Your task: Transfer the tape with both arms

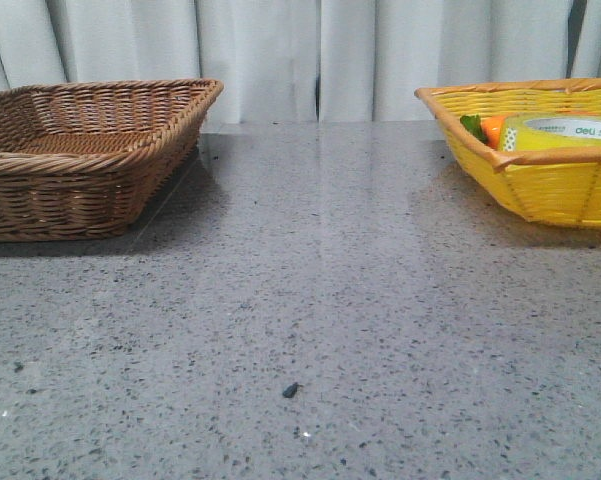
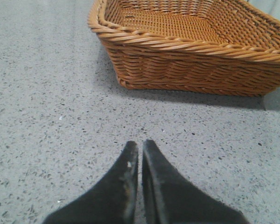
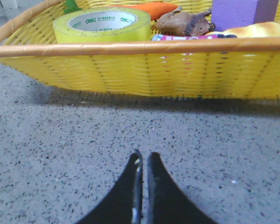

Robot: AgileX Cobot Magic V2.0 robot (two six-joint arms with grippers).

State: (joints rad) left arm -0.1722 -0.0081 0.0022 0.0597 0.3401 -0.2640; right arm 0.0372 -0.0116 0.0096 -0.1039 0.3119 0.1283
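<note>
Nearest the camera in each wrist view, a black hand is hovering low over the speckled grey table [image 1: 310,300], and each is holding nothing and touching nothing: the left hand [image 2: 139,145] and the right hand [image 3: 143,156] are both showing their two fingers pressed together, with only a thin slit between them. Ahead of the right hand, beyond a strip of bare table, the yellow basket [image 3: 130,70] is sitting, and the tape [image 3: 102,24] is lying flat inside it near the rim, its white core facing up. Lying that way, its core is likely offering an easy grip from above. Beside the tape an orange carrot toy [image 3: 151,8], a brown animal figure [image 3: 182,23] and a purple block [image 3: 244,11] are crowding the basket, so the right hand will probably be needing to spread its fingers and come in over the rim with care. Ahead of the left hand the brown wicker basket [image 2: 191,60] is waiting, seemingly as the place where the tape is going after a handover.
</note>
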